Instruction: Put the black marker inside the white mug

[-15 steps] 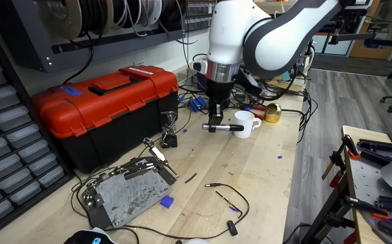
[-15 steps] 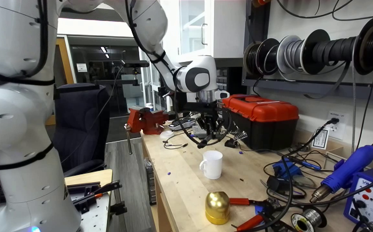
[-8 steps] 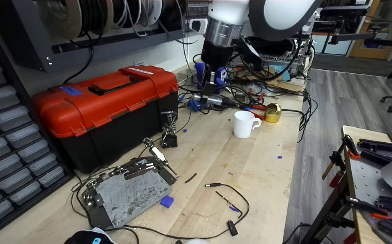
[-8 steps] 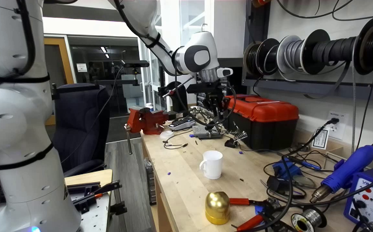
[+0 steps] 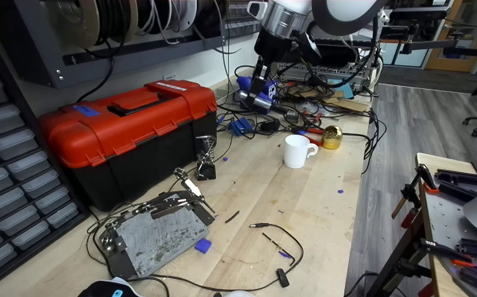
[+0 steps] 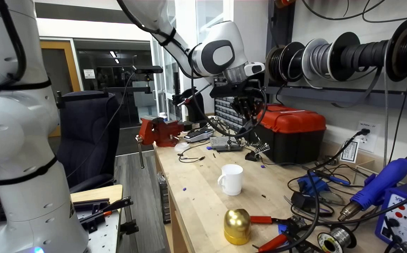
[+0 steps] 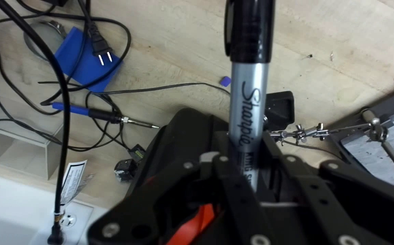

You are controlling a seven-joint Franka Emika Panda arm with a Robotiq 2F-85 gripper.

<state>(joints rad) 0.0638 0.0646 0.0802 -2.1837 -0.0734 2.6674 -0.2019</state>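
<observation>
Snugly, the tool (image 7: 249, 149) pinches a slim, glossy-capped marker (image 7: 249, 98) — tilted, well apart from the cylindrical mug (image 5: 294, 153)

I see a red and black toolbox (image 5: 139, 156) on a wooden table (image 5: 316, 214). Rows of little grey drawers (image 5: 28, 163) stand just beside it. Fat spools of wire (image 6: 344, 56) line up high by the wall (image 6: 338, 123). A shiny gold pot (image 6: 237, 226) stands near some red handles (image 6: 261, 220), and a roll of silvery wire (image 6: 337, 240) is near them too. In an exterior view, a red vise (image 6: 163, 133) sits at the table's far end, and a dark chair (image 6: 87, 140) is off to the side. In the wrist view, I look down on a black plug (image 7: 99, 44) with two prongs over a blue block (image 7: 88, 69).
</observation>
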